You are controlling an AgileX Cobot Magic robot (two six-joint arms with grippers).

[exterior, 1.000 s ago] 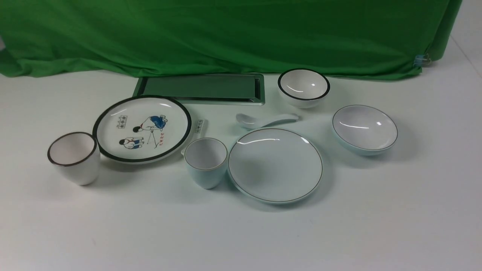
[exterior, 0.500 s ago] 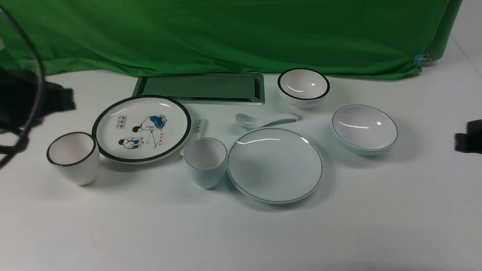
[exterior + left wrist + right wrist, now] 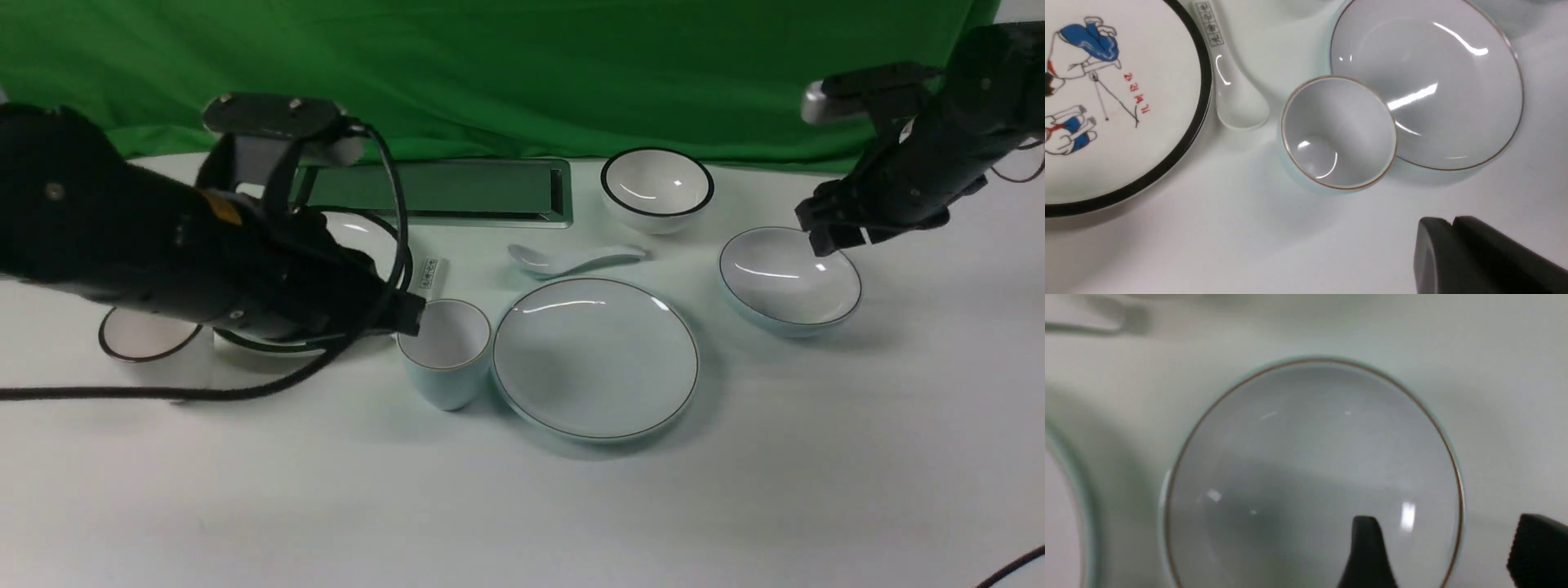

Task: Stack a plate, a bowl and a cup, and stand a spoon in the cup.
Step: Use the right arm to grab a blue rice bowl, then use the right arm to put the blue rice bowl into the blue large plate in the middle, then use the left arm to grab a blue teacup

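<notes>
My right end effector (image 3: pixel 823 238) hangs over the far right part of the shallow, wide pale blue ceramic bowl (image 3: pixel 790 278) with its jaws set wide. In the right wrist view one finger (image 3: pixel 1367 555) is above the bowl's inside and the other is outside its rim. I cannot tell whether either touches it. The bowl stands upright on the white tabletop (image 3: pixel 522 506), to the right of the plain pale blue round plate (image 3: pixel 596 359) and apart from it.

My left end effector (image 3: pixel 408 315) is in the air near the small handleless pale blue cup (image 3: pixel 445 347). It is nearly closed, and the left wrist view catches only a dark piece of it, clear of the cup. The cup stands upright just left of the plate, and I cannot tell whether the two touch. The glossy pale bluish-white ceramic soup spoon (image 3: pixel 571 260) lies flat just beyond the plate, its handle pointing right.

My left arm covers much of the black-rimmed white plate with cartoon figures (image 3: pixel 1106 102). The white spoon with a printed label (image 3: pixel 1237 98) lies between that plate and the cup. The larger white cup with a dark rim (image 3: pixel 147 336) stands at the far left, and the deep white bowl with a bold black rim (image 3: pixel 657 189) stands beyond the soup spoon.
</notes>
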